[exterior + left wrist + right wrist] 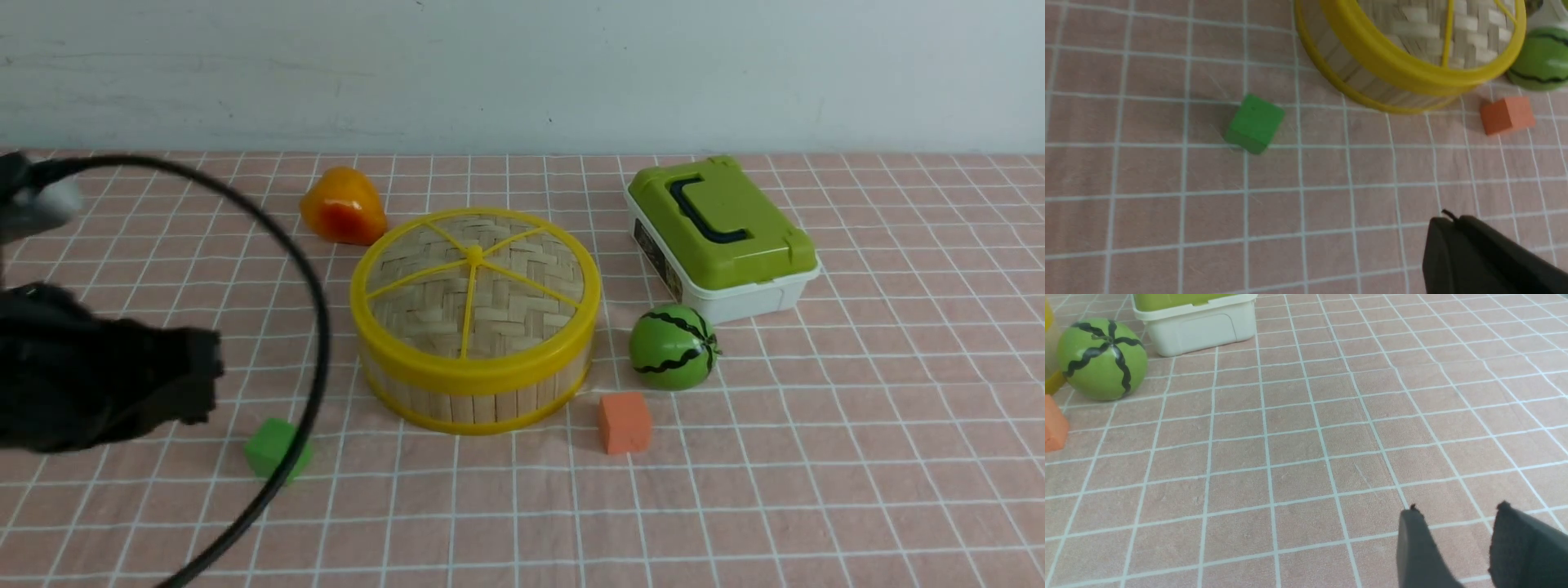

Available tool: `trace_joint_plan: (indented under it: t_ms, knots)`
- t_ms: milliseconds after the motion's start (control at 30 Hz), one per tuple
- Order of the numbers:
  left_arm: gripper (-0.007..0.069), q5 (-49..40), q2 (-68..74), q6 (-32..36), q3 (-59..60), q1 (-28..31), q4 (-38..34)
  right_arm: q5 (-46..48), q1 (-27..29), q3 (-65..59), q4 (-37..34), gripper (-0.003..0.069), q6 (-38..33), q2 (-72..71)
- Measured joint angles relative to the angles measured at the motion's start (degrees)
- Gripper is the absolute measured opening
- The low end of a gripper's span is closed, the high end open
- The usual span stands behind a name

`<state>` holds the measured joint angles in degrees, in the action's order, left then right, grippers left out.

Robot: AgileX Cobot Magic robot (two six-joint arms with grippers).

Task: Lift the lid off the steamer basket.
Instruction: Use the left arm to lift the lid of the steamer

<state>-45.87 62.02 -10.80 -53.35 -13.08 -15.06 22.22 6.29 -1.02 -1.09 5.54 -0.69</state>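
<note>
Judging the lid [475,278], I take it for light and stiff: woven bamboo in a slick yellow plastic rim, with thin spokes that may flex. It sits flush on the steamer basket [478,392] at mid-desk [857,425], so the small centre knob [474,255] looks the best hold, pinched from straight above. Taking twelve o'clock as toward the wall, my left jaws hang near the basket's nine o'clock, pressed together and empty. My right jaws stand apart, holding nothing. The front view shows the whole lid and knob. My left wrist view cuts off the knob but shows the slatted wall and a green cube [1254,123]. My right wrist view shows only a sliver of the lid, plus a melon [1102,359], an orange cube and a white box [1200,328]
</note>
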Motion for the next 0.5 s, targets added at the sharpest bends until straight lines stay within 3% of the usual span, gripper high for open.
trace_joint_plan:
  t_ms: [133,267,500]
  knots:
    - [-0.0013,-7.6,10.4,0.1,-10.3,-2.4,0.5,0.0,0.0,0.0,0.0,0.0241,0.0,0.0]
    - [-0.0013,-15.1,26.4,-0.5,-27.9,-7.7,6.8,0.0,0.0,0.0,0.0,0.0241,0.0,0.0]
    - [-0.0013,-19.7,42.7,-1.9,-47.1,-11.5,13.8,0.0,0.0,0.0,0.0,0.0241,0.0,0.0]
